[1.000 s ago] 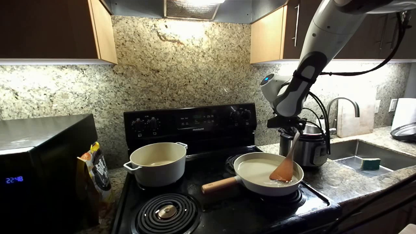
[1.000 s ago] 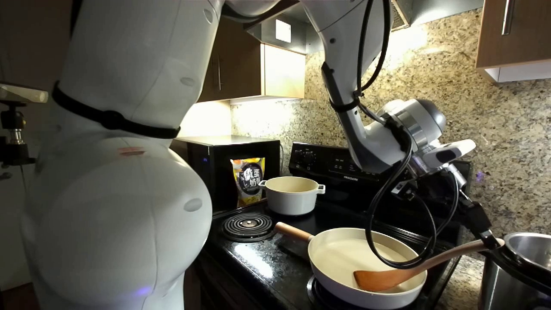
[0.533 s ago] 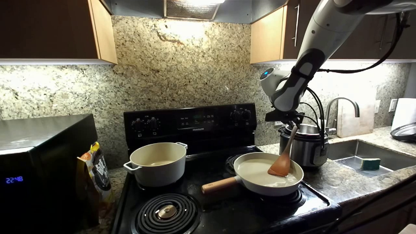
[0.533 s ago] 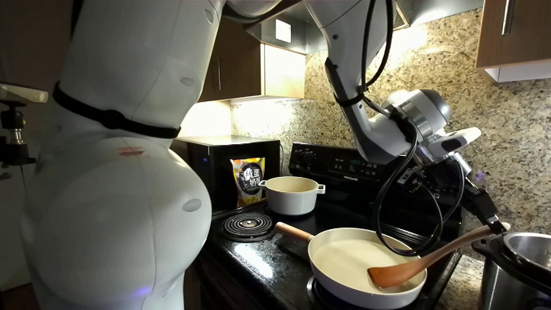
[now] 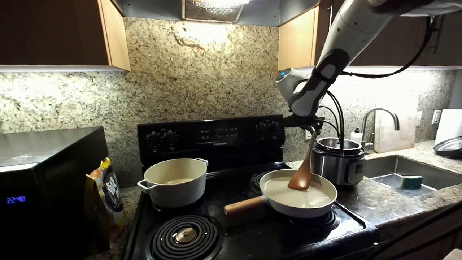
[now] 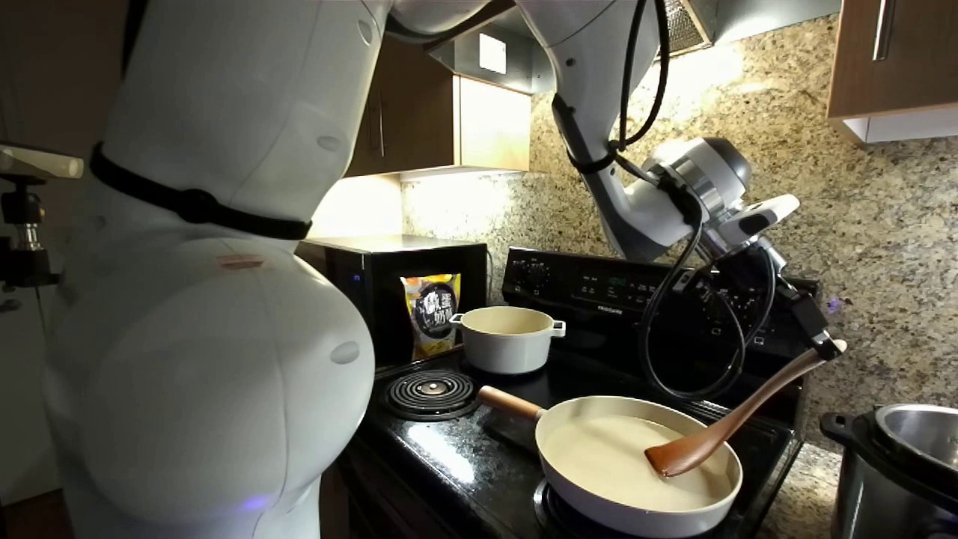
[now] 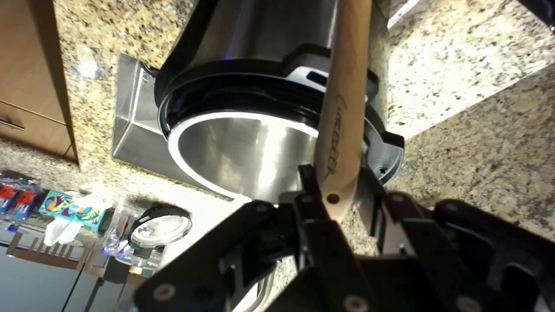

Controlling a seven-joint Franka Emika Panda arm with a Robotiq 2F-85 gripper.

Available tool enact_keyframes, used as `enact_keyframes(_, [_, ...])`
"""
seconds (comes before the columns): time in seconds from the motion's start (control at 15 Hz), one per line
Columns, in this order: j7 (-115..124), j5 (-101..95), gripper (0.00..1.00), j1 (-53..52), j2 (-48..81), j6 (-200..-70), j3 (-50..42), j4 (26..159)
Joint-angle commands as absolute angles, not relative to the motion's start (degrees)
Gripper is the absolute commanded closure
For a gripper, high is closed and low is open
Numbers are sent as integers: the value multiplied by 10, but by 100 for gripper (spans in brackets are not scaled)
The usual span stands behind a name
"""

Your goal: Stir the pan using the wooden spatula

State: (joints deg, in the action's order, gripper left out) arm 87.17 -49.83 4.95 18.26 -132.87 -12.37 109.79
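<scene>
On the black stove sits the pan, the wooden spatula slanting blade-first into it, upper end pinched by the pincer above rim level: grasping looks done, stirring probably unfinished.

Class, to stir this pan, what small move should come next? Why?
Probably sweep the wooden spatula toward the handle of the pan: the gripper is closed on the spatula's upper end, the blade slants down inside the pan, and open surface lies between blade and handle. Blade depth is unclear.
</scene>
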Motion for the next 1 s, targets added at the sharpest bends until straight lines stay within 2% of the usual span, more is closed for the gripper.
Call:
enact_keyframes(0.0, [864,-503,93,32,184,-1304,-111,1083])
enact_keyframes(0.93, [873,-529,93,22,184,-1348,-99,1167])
